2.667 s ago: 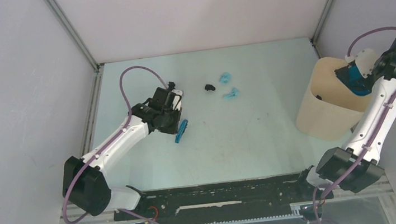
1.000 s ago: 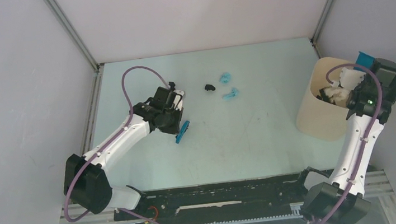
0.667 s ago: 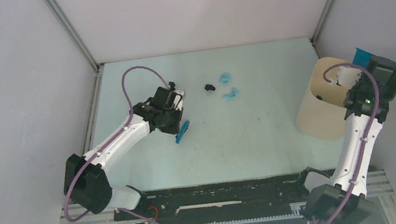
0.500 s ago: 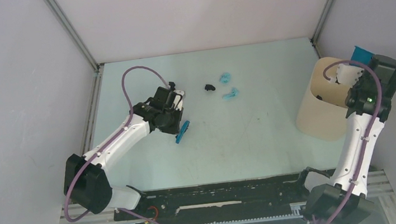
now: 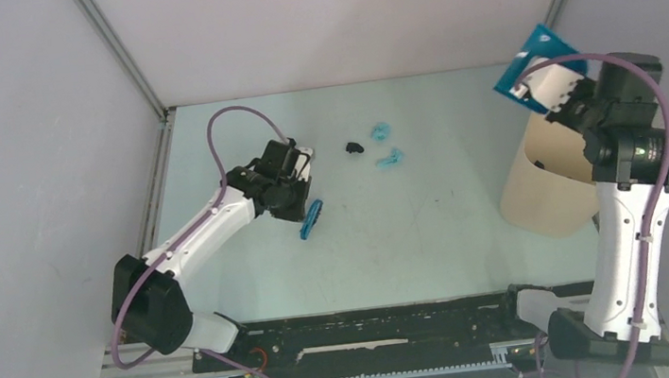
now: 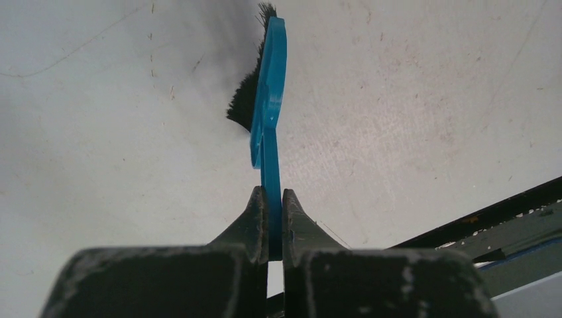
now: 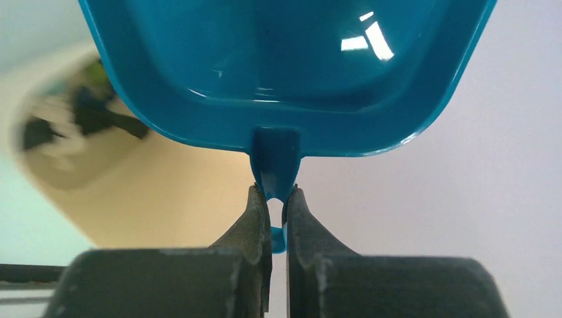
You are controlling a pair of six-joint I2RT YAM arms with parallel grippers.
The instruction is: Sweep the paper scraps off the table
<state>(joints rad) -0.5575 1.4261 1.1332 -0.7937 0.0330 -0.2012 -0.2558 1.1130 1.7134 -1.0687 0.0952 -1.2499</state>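
Clamped shut, the left pincer [image 5: 303, 202] grips the handle of a blue hand brush [image 5: 311, 219] in the overhead view. The brush head hangs low over the left-centre of the desk [image 5: 412, 237]. I see three paper scraps [image 5: 382, 131] lying on the desk beyond the brush and to its right, well apart from it. One is a black lump, and two light blue bits lie just beside it. The right pincer [image 5: 535, 82] is raised high at the far right, closed on a blue dustpan [image 5: 527, 58]. It holds the pan above the far rim of the tall beige bin [image 5: 545, 189], which stands at the desk's right edge.

On the left wrist camera, both fingers are pressed flat against the thin edge of the brush handle. Its black bristles point to the left; I cannot tell whether they touch the desk surface below.

On the right wrist camera, the fingers pinch the small tab of the dustpan's handle, with only a sliver of gap between the tips. The pan's glossy hollow faces the camera. Below and to the left lies the bin's mouth, where blurred dark, white and green bits sit inside.
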